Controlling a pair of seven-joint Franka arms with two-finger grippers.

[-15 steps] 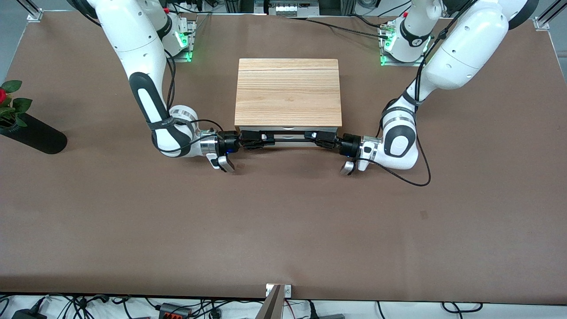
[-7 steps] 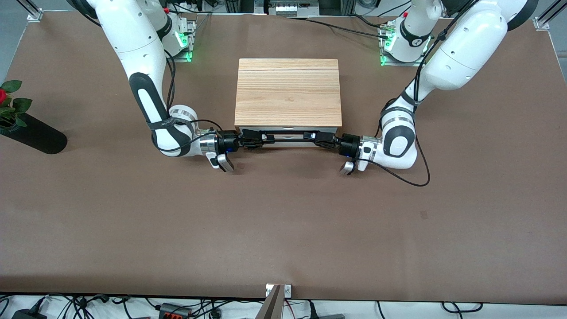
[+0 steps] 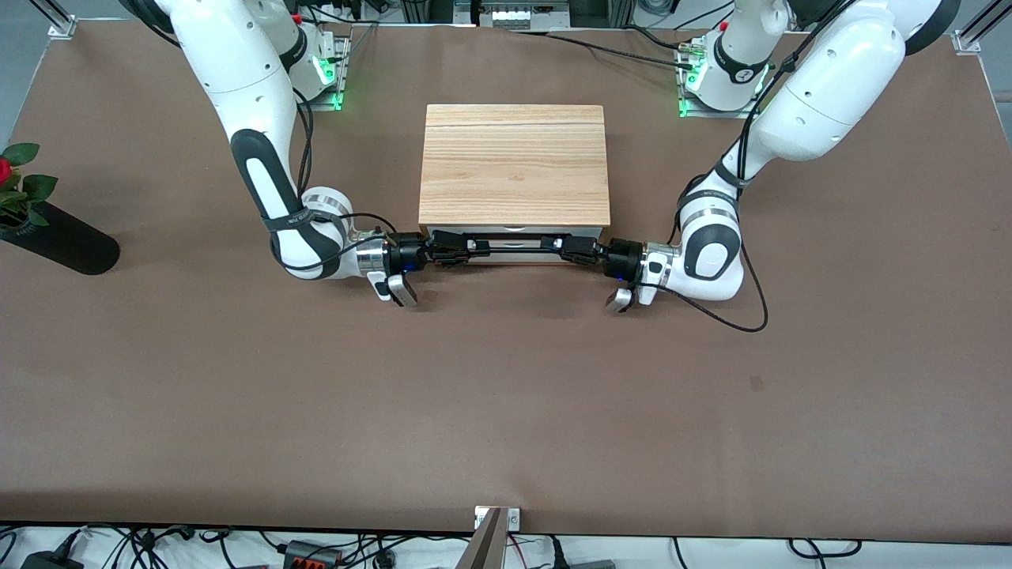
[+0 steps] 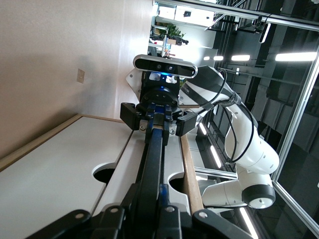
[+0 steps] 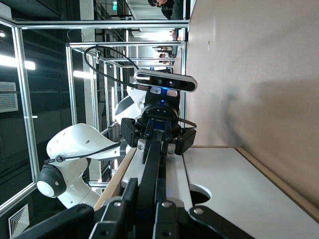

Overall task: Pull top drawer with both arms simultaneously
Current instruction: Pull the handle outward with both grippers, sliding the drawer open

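Both arms are low at the front of the light wooden box [image 3: 515,164], which sits mid-table with its grained, flat top facing up. The top drawer [image 3: 514,234] shows as a thin white strip just under the box's front edge, on the side nearer the front camera, barely out if at all. Its black bar handle [image 3: 514,246] runs straight across that front, slim and matte.

The right gripper [image 3: 462,251] comes in from the right arm's end of the table, jaws clamped tight on the bar. The left gripper [image 3: 568,250] mirrors it from the left arm's end, closed down on the same bar. In the left wrist view the handle [image 4: 152,164] stretches away like a dark rail over the smooth white drawer front [image 4: 65,164], with rounded cut-outs beside it, and the right gripper [image 4: 158,115] is pinched on it farther along. A black vase [image 3: 63,239] lies at the right arm's end of the brown, felt-like table [image 3: 506,395].
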